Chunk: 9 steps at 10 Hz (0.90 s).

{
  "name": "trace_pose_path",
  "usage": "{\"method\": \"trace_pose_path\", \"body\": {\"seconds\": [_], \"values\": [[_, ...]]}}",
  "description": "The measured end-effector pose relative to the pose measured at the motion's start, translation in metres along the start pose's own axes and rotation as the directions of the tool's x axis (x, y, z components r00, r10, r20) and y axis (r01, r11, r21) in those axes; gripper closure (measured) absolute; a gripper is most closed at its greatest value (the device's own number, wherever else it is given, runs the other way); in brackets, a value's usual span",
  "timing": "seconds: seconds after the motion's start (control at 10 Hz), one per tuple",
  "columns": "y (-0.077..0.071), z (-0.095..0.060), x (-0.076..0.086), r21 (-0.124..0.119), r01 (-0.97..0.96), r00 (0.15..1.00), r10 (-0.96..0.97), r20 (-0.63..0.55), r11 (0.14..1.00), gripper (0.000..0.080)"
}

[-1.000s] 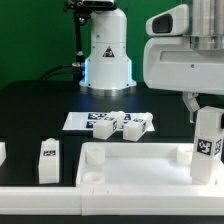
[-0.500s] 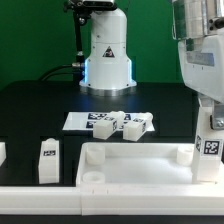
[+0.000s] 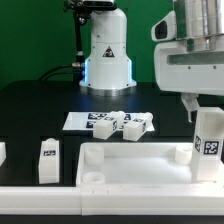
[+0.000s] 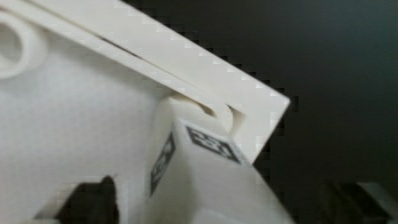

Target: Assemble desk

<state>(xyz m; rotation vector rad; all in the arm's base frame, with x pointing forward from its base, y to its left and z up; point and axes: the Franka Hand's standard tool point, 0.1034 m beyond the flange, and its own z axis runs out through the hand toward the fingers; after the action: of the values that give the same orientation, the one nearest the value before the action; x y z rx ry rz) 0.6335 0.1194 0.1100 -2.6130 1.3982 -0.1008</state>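
The white desk slab (image 3: pixel 135 165) lies flat at the front, with round sockets at its corners. One blocky white leg (image 3: pixel 208 140) with a black-and-white tag stands upright in the corner socket on the exterior view's right. My gripper (image 3: pixel 207 112) is straight above that leg, its fingers (image 3: pixel 190 108) down at either side of the leg's top. In the wrist view the leg (image 4: pixel 210 185) sits between the fingers of the gripper (image 4: pixel 222 205) with a narrow gap on each side, over the slab's corner (image 4: pixel 89 110). The jaws look open around the leg.
A second leg (image 3: pixel 48 160) lies flat left of the slab. Two more legs (image 3: pixel 128 124) lie on the marker board (image 3: pixel 80 121) behind the slab. The long white border rail (image 3: pixel 100 205) runs along the front. The robot base (image 3: pixel 107 55) stands at the back.
The wrist turned about the upright leg half a second ago and has turned partly back. The leg stays in the right corner socket.
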Motion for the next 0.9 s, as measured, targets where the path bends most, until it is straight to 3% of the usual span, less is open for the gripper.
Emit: {"method": "trace_pose_path", "body": {"seconds": [0.1,0.4,0.5,0.6,0.7,0.8,0.9], "values": [[0.0004,0.0003,0.0009,0.000,0.039,0.999,-0.039,-0.001,0.999,0.0170],[0.0010,0.0006,0.0016,-0.002,0.260,0.965,-0.260,-0.002,0.965,0.0151],[-0.0009,-0.0007,0.0021,-0.030,0.471,0.882,-0.471,-0.017,0.882,0.0151],[-0.0029,-0.0012,0.0038,-0.051,0.679,0.733,-0.680,-0.017,0.733,0.0150],[-0.0029,-0.0011,0.0039,-0.050,0.669,0.742,-0.670,-0.017,0.742,0.0150],[-0.0029,-0.0010,0.0039,-0.050,0.639,0.768,-0.640,-0.019,0.768,0.0236],[-0.0029,-0.0009,0.0037,-0.048,0.608,0.793,-0.609,-0.020,0.792,0.0371]]}}
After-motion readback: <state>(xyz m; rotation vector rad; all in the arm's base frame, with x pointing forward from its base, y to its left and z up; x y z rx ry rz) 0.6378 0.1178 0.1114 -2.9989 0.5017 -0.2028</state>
